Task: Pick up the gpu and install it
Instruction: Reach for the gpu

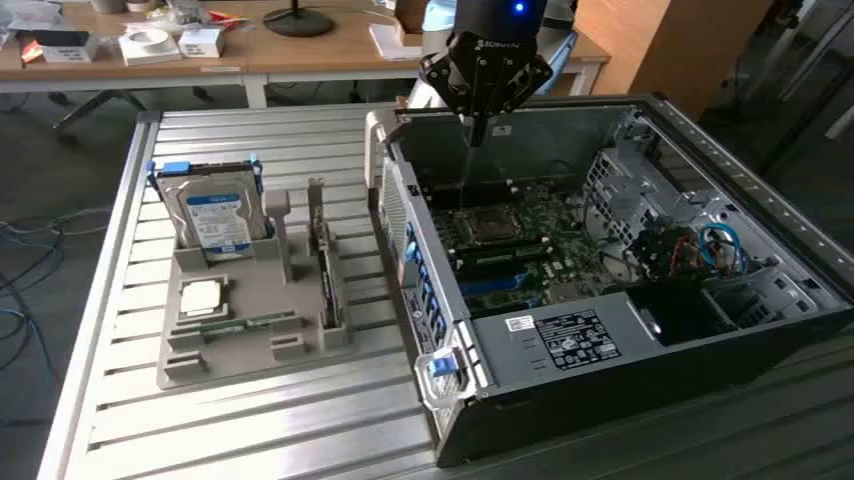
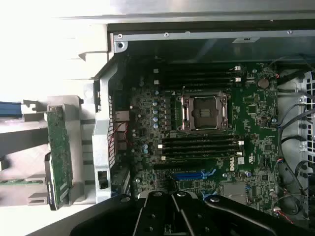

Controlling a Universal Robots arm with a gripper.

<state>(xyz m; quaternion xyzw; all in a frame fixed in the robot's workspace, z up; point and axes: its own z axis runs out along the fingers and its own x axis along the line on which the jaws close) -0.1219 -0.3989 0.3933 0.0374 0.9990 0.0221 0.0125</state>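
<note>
The claw (image 1: 475,128) hangs shut and empty, its fingers drawn together to a narrow point, over the far edge of the open computer case (image 1: 747,175) and above the motherboard (image 1: 514,250). The gpu (image 1: 324,270) is not in the case. It stands on edge in a slot of the gray holder (image 1: 227,360), outside the case wall. In the exterior view it lies at about seven o'clock from the claw, well apart from it and lower. Its long axis runs almost from twelve to six o'clock, roughly parallel to the nearest case wall, so the thin top edge faces upward. A hard drive (image 1: 216,215) with a blue label stands upright in the same holder, at about ten o'clock from the gpu. Holder and case both rest on a slatted metal surface (image 1: 267,430). At twelve o'clock beyond it stands a wooden desk (image 1: 307,50) carrying small boxes, and cables (image 1: 27,270) trail on the floor at nine o'clock.
</note>
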